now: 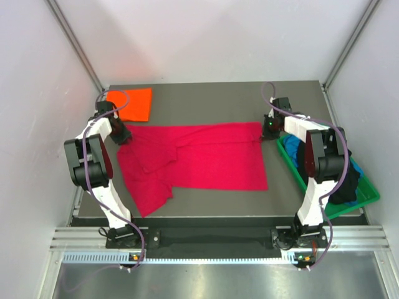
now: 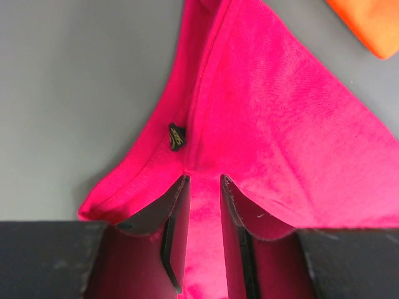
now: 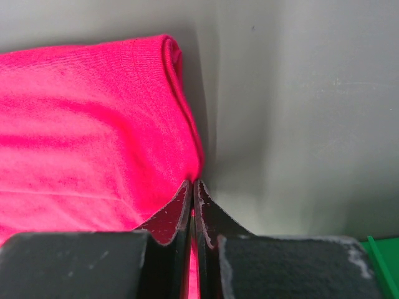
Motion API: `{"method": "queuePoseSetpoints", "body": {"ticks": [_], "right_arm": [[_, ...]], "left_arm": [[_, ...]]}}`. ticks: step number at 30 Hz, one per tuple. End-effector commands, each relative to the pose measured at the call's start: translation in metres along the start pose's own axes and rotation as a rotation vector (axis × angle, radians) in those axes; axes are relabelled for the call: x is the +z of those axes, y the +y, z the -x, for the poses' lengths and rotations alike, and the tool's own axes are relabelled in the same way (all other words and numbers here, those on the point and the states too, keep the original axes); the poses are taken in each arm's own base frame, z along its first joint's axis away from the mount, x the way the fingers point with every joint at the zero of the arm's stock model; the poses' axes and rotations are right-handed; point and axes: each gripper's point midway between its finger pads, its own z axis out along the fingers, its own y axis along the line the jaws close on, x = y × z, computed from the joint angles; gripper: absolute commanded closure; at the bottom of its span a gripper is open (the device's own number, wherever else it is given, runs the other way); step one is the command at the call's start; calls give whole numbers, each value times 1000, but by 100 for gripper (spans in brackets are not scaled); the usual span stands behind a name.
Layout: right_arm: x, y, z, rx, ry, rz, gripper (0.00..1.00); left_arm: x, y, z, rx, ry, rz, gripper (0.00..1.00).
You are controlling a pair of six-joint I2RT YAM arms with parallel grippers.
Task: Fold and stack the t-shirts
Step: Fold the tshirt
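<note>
Right gripper (image 3: 192, 184) is pinching tight on the far-right hem corner of the crimson t-shirt (image 1: 212, 159), which is lying spread across the middle of the table (image 1: 206, 99); left gripper (image 2: 204, 180) is standing jaws-apart astride a cloth ridge near the collar, likely needing a matching firm bite before any lifting.

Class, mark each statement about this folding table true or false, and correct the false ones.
1. The red t-shirt lies spread on the table. True.
2. The orange t-shirt sits in the green bin. False: it lies folded at the table's far left corner.
3. The right gripper is shut on the red t-shirt's edge. True.
4. The green bin is empty. False: it holds blue cloth and black cloth.
5. The left gripper is shut tight. False: its jaws stand apart, with red cloth between them.
</note>
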Motion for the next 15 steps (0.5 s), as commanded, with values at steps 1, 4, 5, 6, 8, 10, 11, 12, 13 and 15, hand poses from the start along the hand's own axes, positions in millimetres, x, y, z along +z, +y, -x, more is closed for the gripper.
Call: {"method": "queuePoseSetpoints", "body": {"ticks": [1, 4, 5, 6, 8, 10, 11, 12, 13, 15], "right_arm": [[-14, 5, 16, 1, -62, 29, 100], [-15, 5, 18, 0, -69, 28, 100], [-15, 5, 19, 0, -71, 27, 100], [-15, 5, 19, 0, -71, 28, 100], [-16, 5, 19, 0, -70, 30, 100], [-15, 6, 19, -2, -73, 30, 100], [-15, 4, 18, -2, -70, 26, 100], [-15, 4, 18, -2, -71, 25, 100], [-15, 4, 17, -2, -70, 25, 100], [-15, 3, 17, -4, -71, 22, 100]], "left_arm": [[7, -1, 18, 21, -55, 5, 69], [12, 1, 16, 17, -44, 17, 69], [13, 3, 16, 14, -45, 22, 69], [14, 3, 17, 16, -47, 23, 69], [15, 1, 20, 19, -60, 14, 70], [18, 0, 22, 19, -63, 13, 70], [18, 0, 22, 17, -61, 12, 70], [18, -1, 23, 15, -63, 7, 73], [20, -1, 23, 15, -60, 6, 75], [20, -2, 23, 12, -59, 0, 78]]}}
